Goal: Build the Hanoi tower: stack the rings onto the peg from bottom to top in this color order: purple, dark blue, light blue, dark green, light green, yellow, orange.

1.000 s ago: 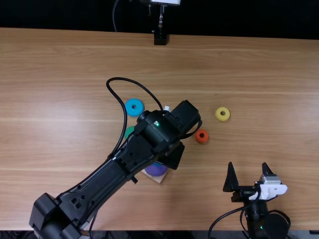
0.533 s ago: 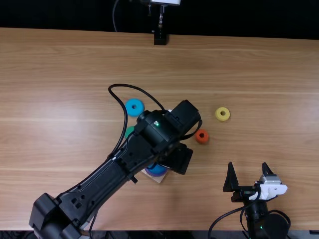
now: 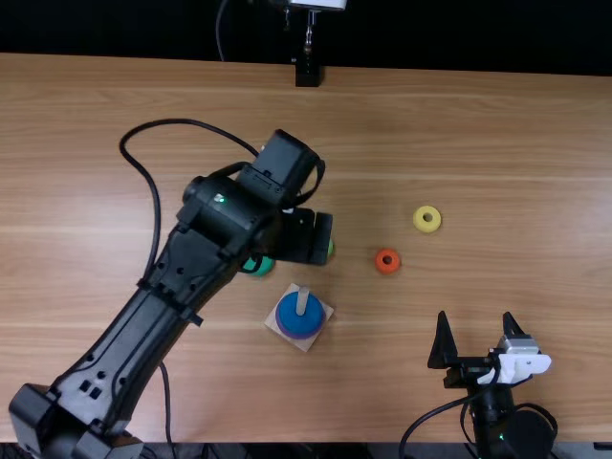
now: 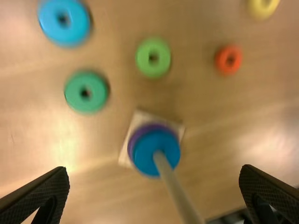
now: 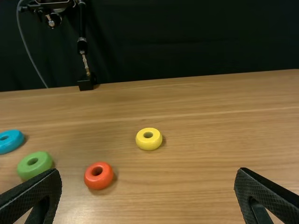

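My left gripper is above the table, beyond the peg; in the left wrist view the left gripper stands open and holds nothing. The dark blue ring lies on the purple ring, both around the peg on its square base. The dark green ring, light green ring, light blue ring, orange ring and yellow ring lie loose. At the near right, my right gripper is open; its wrist view shows the right gripper with nothing between its fingers.
A black stand is at the table's far edge. The left arm reaches over the table's left half, partly covering the dark green ring, with a cable looping beside it. Another cable curves beside the right arm.
From over the peg, the left arm has moved left and toward the far side, uncovering the peg, base and two stacked rings. The right arm and the orange and yellow rings have not moved.
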Robot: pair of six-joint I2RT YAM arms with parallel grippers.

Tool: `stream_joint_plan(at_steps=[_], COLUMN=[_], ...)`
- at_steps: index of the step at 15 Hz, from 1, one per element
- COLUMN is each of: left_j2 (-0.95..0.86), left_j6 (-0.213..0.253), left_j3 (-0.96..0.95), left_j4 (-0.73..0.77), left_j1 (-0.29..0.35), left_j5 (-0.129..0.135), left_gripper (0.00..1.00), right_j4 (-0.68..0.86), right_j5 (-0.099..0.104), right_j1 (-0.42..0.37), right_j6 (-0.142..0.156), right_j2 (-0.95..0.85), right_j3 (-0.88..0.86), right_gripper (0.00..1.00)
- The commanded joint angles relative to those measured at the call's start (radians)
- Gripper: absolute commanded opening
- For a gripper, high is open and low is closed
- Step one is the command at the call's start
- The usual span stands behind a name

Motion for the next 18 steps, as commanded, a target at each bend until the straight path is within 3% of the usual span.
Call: stream_joint_plan(at_steps=[1,3,4,5,6,7,8,9,10,14,18], left_j2=[-0.034,-0.028,-0.022,-0.016,0.010,0.053,0.084,0.113,0.156,0.280,0.394], left_j6=[0.009,0.011,0.013,0.020,0.086,0.232,0.363,0.442,0.467,0.469,0.473], left_j3=[0.020,-0.002,-0.002,0.000,0.001,0.006,0.004,0.004,0.014,0.034,0.083], left_j4=[0.028,0.043,0.045,0.043,0.043,0.043,0.045,0.046,0.052,0.186,0.210], left_j1=[0.031,0.086,0.118,0.132,0.132,0.132,0.132,0.133,0.135,0.144,0.167], left_j5=[-0.006,-0.007,-0.035,-0.094,-0.162,-0.215,-0.232,-0.228,-0.226,-0.223,-0.221], left_gripper=[1.00,1.00,1.00,1.00,1.00,1.00,1.00,1.00,1.00,1.00,1.00], right_j4=[-0.011,-0.011,-0.011,-0.011,-0.009,-0.011,-0.011,-0.009,-0.011,-0.011,-0.011], right_j5=[0.000,0.000,0.000,0.000,0.000,0.000,0.000,0.000,0.000,0.000,0.000], right_j1=[-0.014,-0.014,-0.014,-0.014,-0.014,-0.014,-0.014,-0.014,-0.014,-0.014,-0.014], right_j6=[0.001,0.001,0.001,0.001,0.001,0.001,0.001,0.001,0.001,0.001,0.001], right_j2=[-0.013,-0.013,-0.013,-0.013,-0.013,-0.013,-0.013,-0.013,-0.013,-0.013,-0.013], right_j3=[-0.015,-0.015,-0.015,-0.015,-0.015,-0.015,-0.015,-0.015,-0.015,-0.015,-0.015], right_gripper=[1.00,1.00,1.00,1.00,1.00,1.00,1.00,1.00,1.00,1.00,1.00])
